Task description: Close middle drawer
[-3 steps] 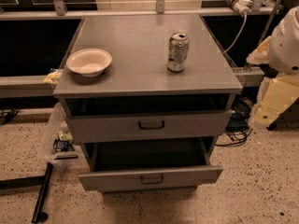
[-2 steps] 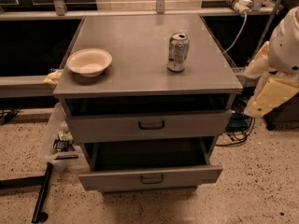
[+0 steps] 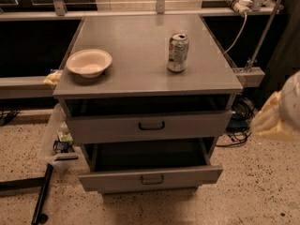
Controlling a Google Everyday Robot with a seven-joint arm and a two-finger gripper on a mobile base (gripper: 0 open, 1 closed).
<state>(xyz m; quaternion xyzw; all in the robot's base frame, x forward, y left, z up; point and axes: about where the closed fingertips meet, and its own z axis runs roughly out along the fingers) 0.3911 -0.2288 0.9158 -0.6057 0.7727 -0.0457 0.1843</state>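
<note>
Lower left of the hand, the middle drawer stands open.

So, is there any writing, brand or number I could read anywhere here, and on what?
Nothing can be read.
Can: printing on its side, too blurred to read.
Middle drawer, bowl: no text shows.
Gripper, at the right edge beside the cabinet: no marking shows.

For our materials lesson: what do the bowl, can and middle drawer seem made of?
Bowl: matte cream, likely paper or plastic. Can: probably aluminium, shiny rim, printed side. Middle drawer: seemingly painted metal, flat grey sheen. The gripper hangs at the right edge, touching none.
</note>
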